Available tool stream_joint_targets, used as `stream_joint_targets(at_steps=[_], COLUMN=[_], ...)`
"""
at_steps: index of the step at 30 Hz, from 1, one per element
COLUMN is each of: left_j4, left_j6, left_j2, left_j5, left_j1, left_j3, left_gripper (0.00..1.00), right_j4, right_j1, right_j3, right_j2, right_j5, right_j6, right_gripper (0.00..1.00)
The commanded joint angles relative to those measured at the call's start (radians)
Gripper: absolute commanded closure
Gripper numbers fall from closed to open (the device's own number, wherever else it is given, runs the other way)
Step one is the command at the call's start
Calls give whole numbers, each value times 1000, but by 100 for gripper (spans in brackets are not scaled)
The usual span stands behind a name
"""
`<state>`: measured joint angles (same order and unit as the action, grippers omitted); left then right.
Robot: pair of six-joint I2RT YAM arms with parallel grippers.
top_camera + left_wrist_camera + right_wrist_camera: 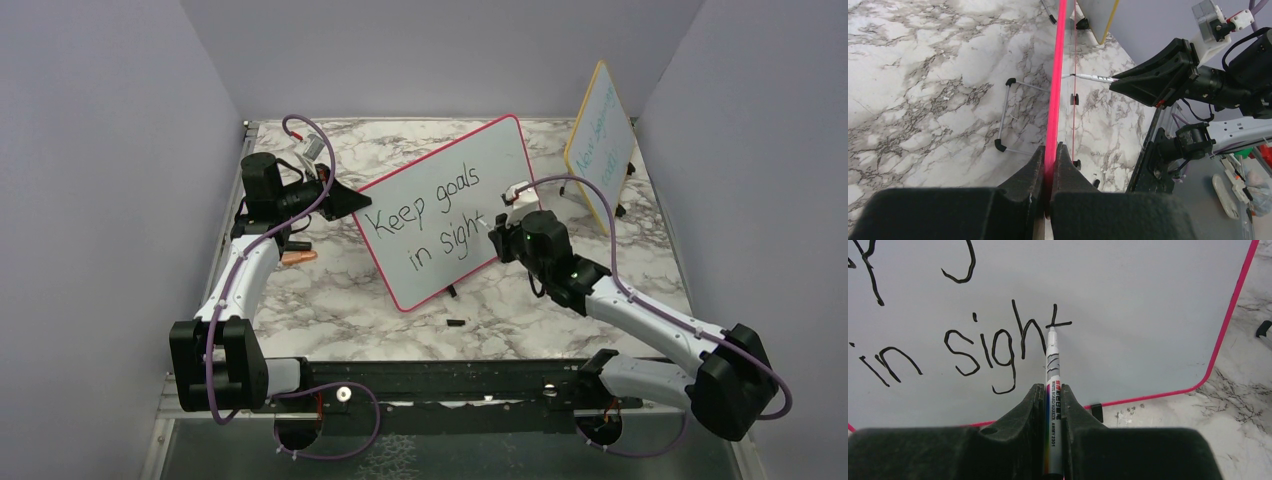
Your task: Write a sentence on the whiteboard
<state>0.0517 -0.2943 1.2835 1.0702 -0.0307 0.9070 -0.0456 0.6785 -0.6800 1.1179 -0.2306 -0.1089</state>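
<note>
The top view alone gives the whole layout. The large white rectangular whiteboard [470, 165], with rounded corners and a thin pink-red frame, stands tilted in the middle of the marble-patterned desk [330, 295]. It is turned at an angle, and a smaller yellow-framed board [600, 140] is propped behind it to the right. The left wrist view adds what the top view hides: the whiteboard is seen edge-on as a bright pink line, and it runs straight between the black left fingers [1030, 175], which pinch the frame from both sides. A wire stand with black feet [1003, 115] rests on the desk just beside that edge. The right wrist view brings the writing close.

The sentence [430, 225] is black handwritten marker in two lines, "Keep goals" above "in sight", slanting with the board. Close up, the strokes are thick and a little uneven, and the last "t" carries its crossbar.

The right fingers [1025, 412] are clamped on a slim white marker pen [1053, 390] with a rainbow-striped printed barrel, which juts straight out ahead of them. Its tip touches the board at that "t", just below the crossbar. From above, the right fingers sit over the board's lower right part and the left fingers at its left edge.
</note>
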Motion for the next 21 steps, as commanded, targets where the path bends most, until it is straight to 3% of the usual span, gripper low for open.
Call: stream_joint_targets(at_steps=[1,21], left_j4=[-85,-86], left_j6=[84,84], left_j2=[32,36], left_j5=[-87,-88], left_j1=[14,14], left_j3=[-16,-15], left_gripper=[100,100], right_j4=[80,103], right_j1=[-8,-8], right_j3=[20,38], right_j2=[-22,-16], right_j5=[39,-56], right_j6=[-21,-26], right_gripper=[100,99])
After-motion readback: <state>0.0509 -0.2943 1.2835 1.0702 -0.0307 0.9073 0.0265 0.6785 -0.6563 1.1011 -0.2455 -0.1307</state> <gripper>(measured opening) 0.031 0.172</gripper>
